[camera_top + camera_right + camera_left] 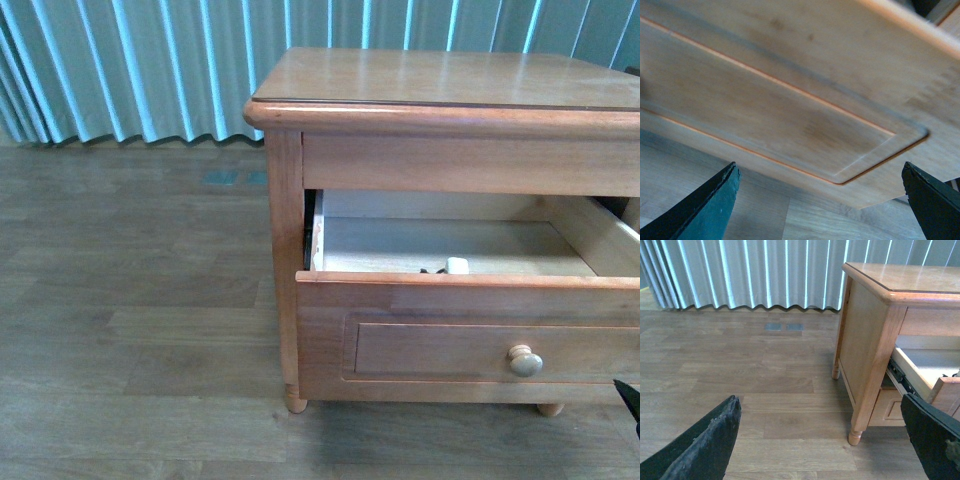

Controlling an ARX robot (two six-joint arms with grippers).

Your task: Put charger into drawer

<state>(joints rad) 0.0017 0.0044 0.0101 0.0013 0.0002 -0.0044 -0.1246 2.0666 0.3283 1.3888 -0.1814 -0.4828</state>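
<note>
The charger (457, 265) lies inside the open drawer (450, 335) just behind its front wall, left jaws and right jaws both spread and empty, so closing it likely needs a slow, square push on the panel.

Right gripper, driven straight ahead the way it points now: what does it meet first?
Probably the drawer: its recessed front panel fills the view between the open fingers of the right gripper; distance unclear.
</note>
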